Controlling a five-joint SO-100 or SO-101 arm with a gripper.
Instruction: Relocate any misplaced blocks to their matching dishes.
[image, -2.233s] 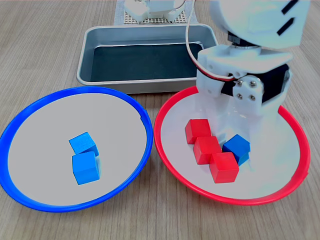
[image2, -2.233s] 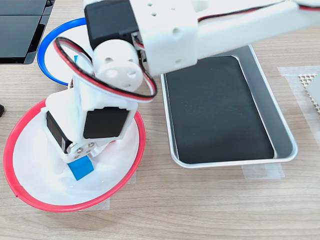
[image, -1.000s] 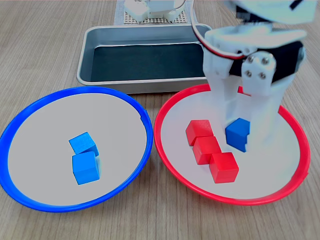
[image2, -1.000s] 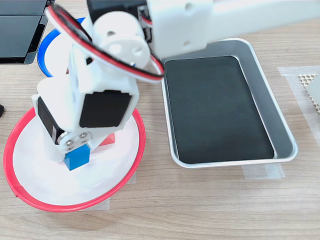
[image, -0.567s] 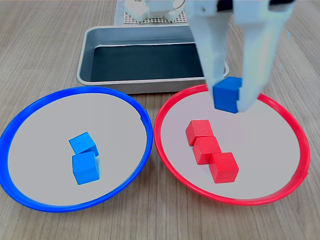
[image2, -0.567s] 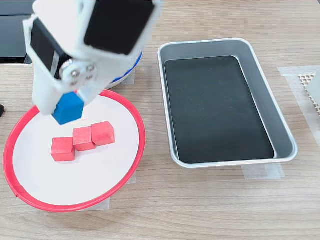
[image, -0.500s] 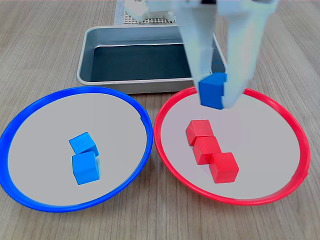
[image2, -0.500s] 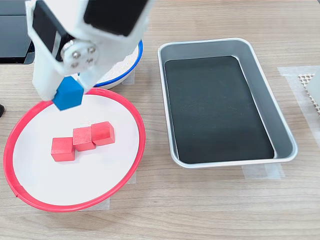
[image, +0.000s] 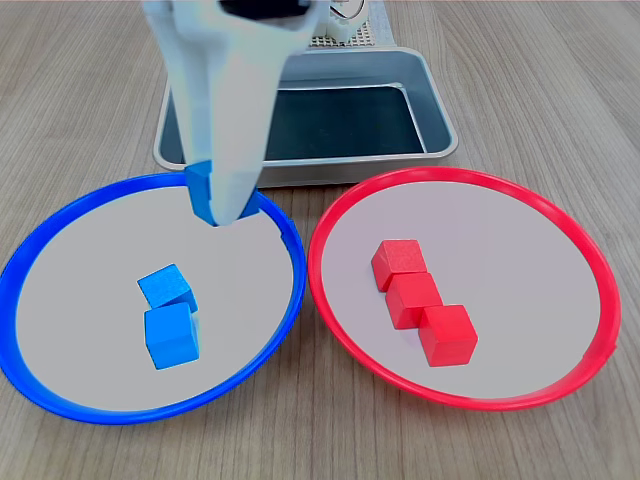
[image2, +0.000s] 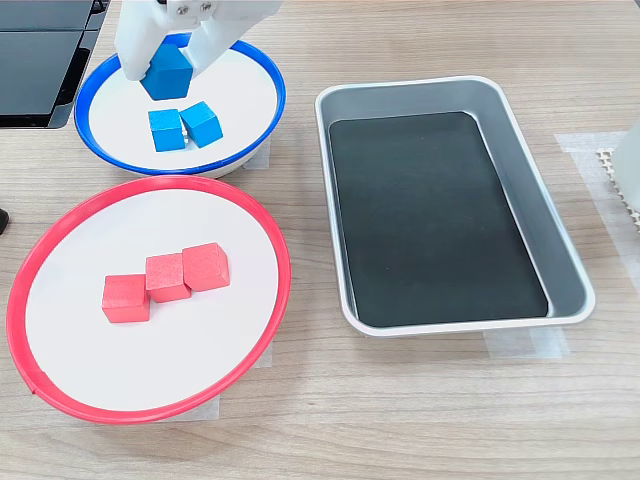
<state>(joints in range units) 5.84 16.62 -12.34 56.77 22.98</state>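
Carried across from the red-rimmed plate, blue cube now hangs over blue-rimmed plate in first exterior view, pincer clamped on it. Second exterior view: lower beside the two resting cubes before releasing, clear of rim.

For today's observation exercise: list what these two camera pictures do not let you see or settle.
1. First exterior view: the held blue cube is mostly covered by the blurred end effector.
2. Both exterior views: the arm is cut off by the top edge.
3. First exterior view: the silver tray is partly hidden by the end effector.
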